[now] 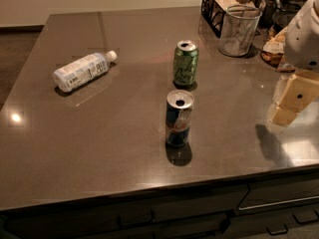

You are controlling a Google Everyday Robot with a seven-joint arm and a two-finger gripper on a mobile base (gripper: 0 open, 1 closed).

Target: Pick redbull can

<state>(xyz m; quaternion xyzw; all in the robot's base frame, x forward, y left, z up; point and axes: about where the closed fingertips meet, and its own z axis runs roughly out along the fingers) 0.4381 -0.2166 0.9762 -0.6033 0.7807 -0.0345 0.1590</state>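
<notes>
Dark brown countertop (99, 133) carries the redbull can (179, 118), which stands upright near the front edge with its long axis vertical and its silver top facing up. A green can (185, 63) stands just behind the redbull can. The gripper (289, 103) hangs well to the right of the redbull can, apart from it. I cannot tell whether it is open or closed.
</notes>
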